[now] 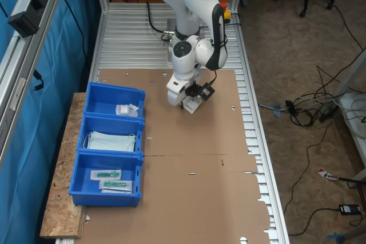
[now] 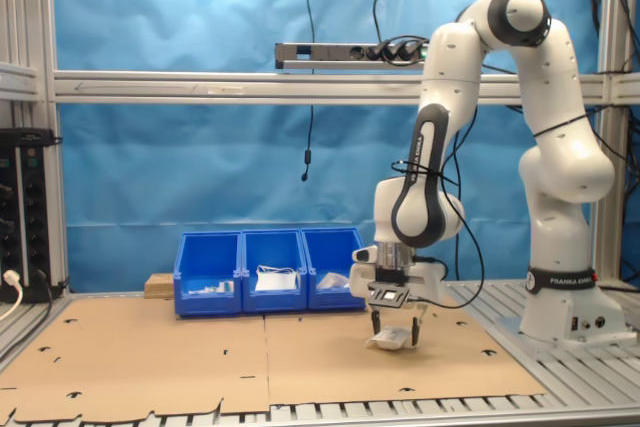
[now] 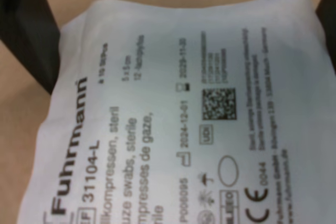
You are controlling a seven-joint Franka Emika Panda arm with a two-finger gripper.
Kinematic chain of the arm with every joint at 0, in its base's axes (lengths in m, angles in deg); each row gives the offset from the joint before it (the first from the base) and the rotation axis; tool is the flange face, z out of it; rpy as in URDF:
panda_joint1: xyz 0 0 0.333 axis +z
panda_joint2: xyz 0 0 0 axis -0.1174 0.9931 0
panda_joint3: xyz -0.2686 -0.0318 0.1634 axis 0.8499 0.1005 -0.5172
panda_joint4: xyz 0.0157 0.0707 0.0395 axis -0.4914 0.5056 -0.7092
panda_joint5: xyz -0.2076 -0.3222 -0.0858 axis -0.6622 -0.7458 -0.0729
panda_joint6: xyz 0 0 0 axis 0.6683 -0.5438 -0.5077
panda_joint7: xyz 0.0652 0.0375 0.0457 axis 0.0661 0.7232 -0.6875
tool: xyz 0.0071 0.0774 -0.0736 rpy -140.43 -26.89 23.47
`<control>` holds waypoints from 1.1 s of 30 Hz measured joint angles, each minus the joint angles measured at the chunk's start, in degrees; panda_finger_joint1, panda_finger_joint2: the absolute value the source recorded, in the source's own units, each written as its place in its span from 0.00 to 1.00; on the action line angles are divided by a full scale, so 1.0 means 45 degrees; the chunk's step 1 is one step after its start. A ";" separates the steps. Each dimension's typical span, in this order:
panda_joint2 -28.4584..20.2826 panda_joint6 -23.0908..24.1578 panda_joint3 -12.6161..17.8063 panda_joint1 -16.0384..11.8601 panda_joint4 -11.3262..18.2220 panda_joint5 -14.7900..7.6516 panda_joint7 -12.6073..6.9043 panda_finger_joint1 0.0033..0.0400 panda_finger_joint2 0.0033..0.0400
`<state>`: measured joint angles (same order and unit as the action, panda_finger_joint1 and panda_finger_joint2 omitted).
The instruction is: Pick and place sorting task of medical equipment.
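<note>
A flat square white sachet with dark print lies between the open black fingers of the gripper, on brown cardboard sheeting laid on a ribbed aluminium table. Three blue plastic bins are ranged along the sheeting's edge at the first exterior view's left, and a blue curtain is hung behind.

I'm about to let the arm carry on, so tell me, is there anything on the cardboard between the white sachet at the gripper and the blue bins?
Nothing visible. The white sachet sits between the fingers of the gripper, on the cardboard. The stretch of cardboard from there to the blue bins lies bare in both exterior views. The bins are open-topped, and one already holds similar sachets.
</note>
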<state>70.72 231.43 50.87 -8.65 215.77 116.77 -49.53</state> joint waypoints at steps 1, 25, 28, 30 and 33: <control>0.0010 0.0000 0.0000 0.0000 -0.0029 0.0000 0.0000 1.00 1.00; 0.0107 0.0000 -0.0380 0.0001 -0.0305 0.0000 0.0000 1.00 1.00; 0.0108 0.0000 -0.0462 0.0001 -0.0305 0.0000 0.0000 1.00 1.00; 0.0108 0.0000 -0.0498 0.0001 -0.0305 0.0000 0.0000 1.00 1.00; 0.0108 0.0000 -0.0529 0.0001 -0.0306 0.0000 0.0000 1.00 1.00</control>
<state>71.20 231.43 48.49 -8.65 214.39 116.77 -49.53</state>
